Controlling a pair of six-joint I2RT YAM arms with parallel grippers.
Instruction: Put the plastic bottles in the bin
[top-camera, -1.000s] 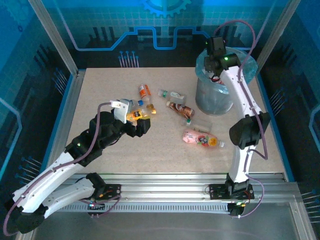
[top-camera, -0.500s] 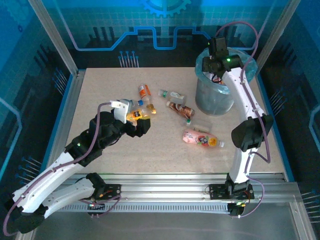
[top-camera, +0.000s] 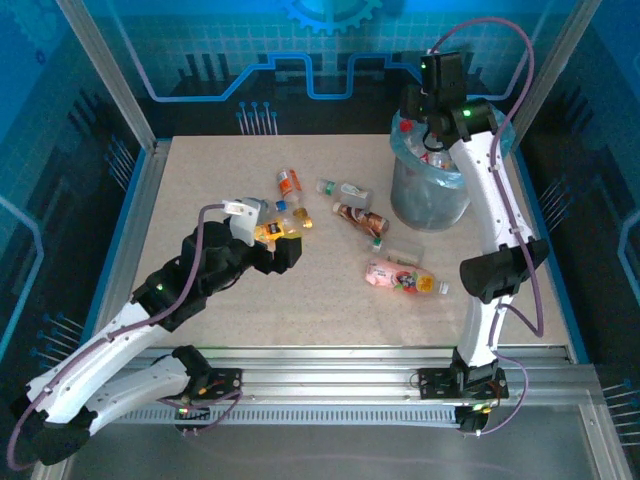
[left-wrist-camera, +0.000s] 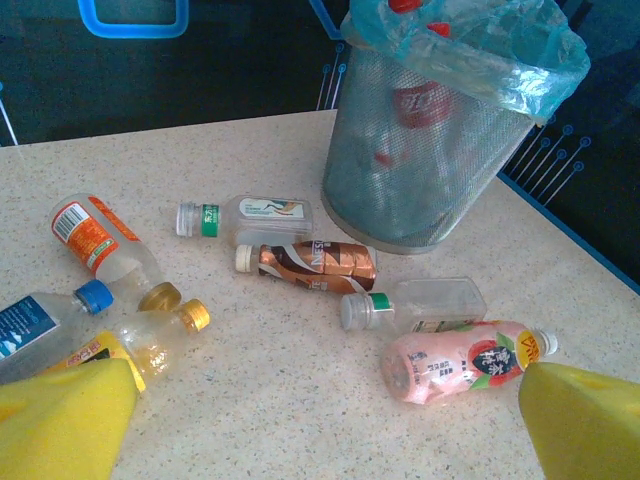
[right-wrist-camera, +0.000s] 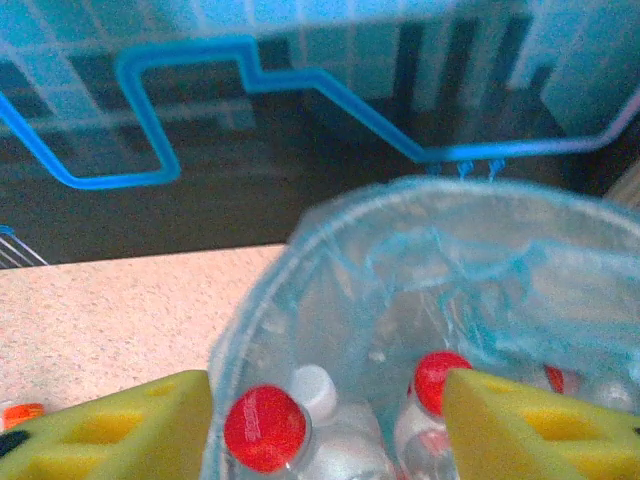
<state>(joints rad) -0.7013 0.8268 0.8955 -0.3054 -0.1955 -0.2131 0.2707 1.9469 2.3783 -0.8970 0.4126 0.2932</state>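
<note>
- R gripper (right-wrist-camera: 327, 400) is hovering right above the bin (left-wrist-camera: 420, 180) mouth. Fingers are standing apart, gripping nothing.
- Bin is sitting upright at far-right of table (top-camera: 200, 200), w/ blue liner (left-wrist-camera: 520, 50) folding over the rim.
- Done: bottles (right-wrist-camera: 430, 425) are lying inside the bin. Two red caps (right-wrist-camera: 262, 428) and a white cap (right-wrist-camera: 312, 385) are showing from above. Can't give a count, as the liner is hiding the rest.
- Left: seven are lying on the table, all on their sides, none touching the bin.
- Four are lying nearer the bin:
  - green-label bottle (left-wrist-camera: 262, 210)
  - brown bottle (left-wrist-camera: 318, 262), just beside it
  - green-band bottle (left-wrist-camera: 430, 303)
  - pink bottle (left-wrist-camera: 462, 362), nearest the arms
- Three are bunching further left:
  - orange-label bottle (left-wrist-camera: 95, 238)
  - blue-cap bottle (left-wrist-camera: 40, 322)
  - yellow-label bottle (left-wrist-camera: 150, 342)
  - The last two are touching or nearly so.
- L gripper (left-wrist-camera: 328, 400) is hanging well above the table near that bunch, fingers spread wide, carrying nothing.
- Judging: job is sitting partway. How far I can't say w/o seeing the bin's contents, but seven pickups are remaining.
- Judging: L side is looking placed for the left bunch. R side, being empty, is looking free for the four near the bin.
- Risk: bunched bottles are lying close, so a grab there may be nudging a neighbour.
</note>
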